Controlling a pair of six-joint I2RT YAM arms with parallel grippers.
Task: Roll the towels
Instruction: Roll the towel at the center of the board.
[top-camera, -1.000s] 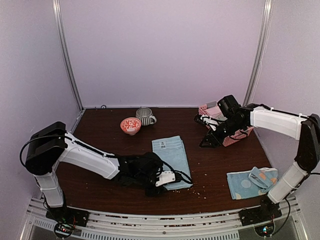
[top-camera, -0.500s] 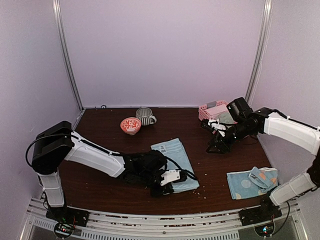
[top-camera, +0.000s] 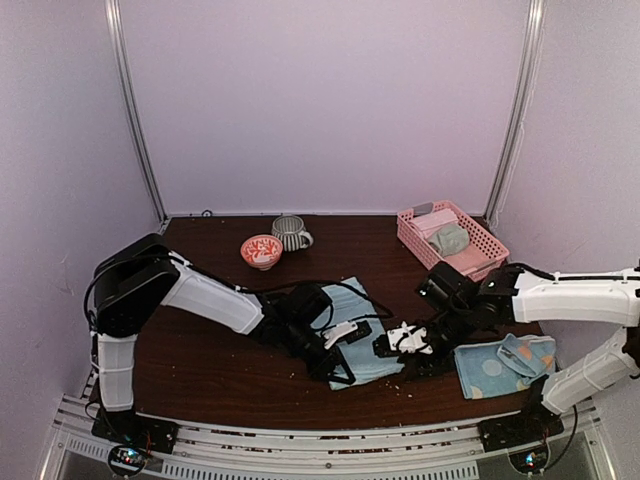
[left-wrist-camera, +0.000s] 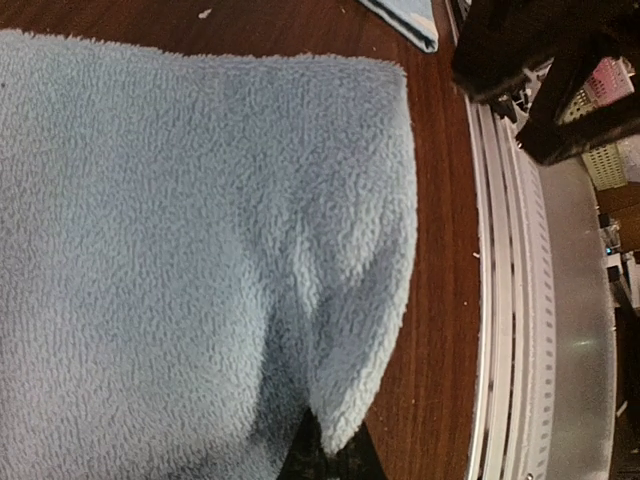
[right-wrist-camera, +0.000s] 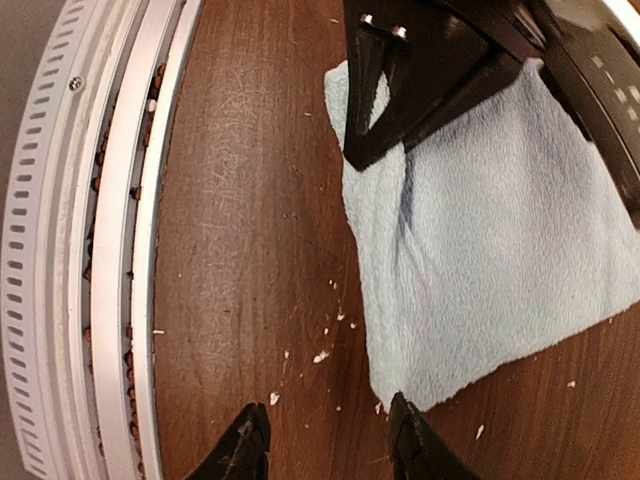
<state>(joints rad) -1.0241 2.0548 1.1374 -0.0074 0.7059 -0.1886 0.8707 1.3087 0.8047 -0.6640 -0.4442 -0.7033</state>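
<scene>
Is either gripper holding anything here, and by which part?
Left gripper pinches the plain blue towel at its near edge. Right gripper is open, holding nothing.

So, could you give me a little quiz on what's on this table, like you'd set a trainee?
1. True or false: the pink basket is empty.
2. Which thing lies nearest the right arm's base? A: the bowl. B: the striped mug. C: the dotted blue towel.
3. Fill in: the left gripper is pinching the edge of the ____.

Key
1. False: it holds folded towels.
2. C.
3. plain blue towel.
</scene>
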